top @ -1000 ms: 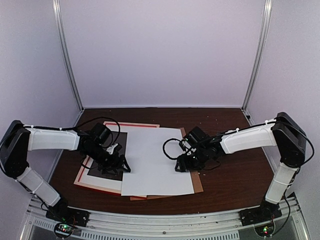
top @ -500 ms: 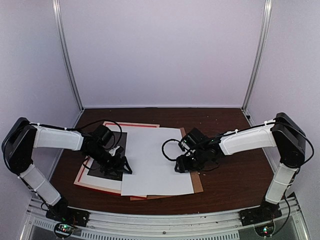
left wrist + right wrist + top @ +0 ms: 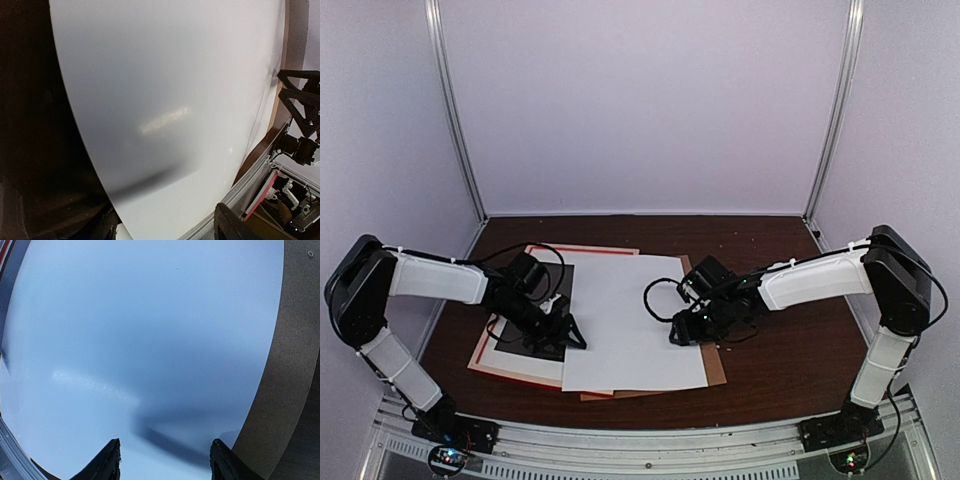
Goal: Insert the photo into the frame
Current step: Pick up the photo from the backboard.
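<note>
The photo (image 3: 632,315) lies mid-table showing only a plain white side, and it fills the left wrist view (image 3: 165,100) and the right wrist view (image 3: 140,340). Its left part overlaps the red frame (image 3: 582,249), which lies flat with a dark area inside it. My left gripper (image 3: 568,338) sits low at the sheet's left edge, fingers wide apart over the white surface (image 3: 167,230). At the sheet's right edge my right gripper (image 3: 680,333) is open too, its two fingertips just above the paper (image 3: 165,460). Neither one holds anything.
A plain brown backing board (image 3: 718,372) lies under the photo and sticks out along its right and near sides; it also shows in the right wrist view (image 3: 285,365). The dark wooden table (image 3: 780,360) ends at a metal rail (image 3: 650,445) by the arm bases.
My left arm has edged slightly right toward the sheet's edge and its fingers have narrowed a little. The right arm and the sheet look unchanged.
</note>
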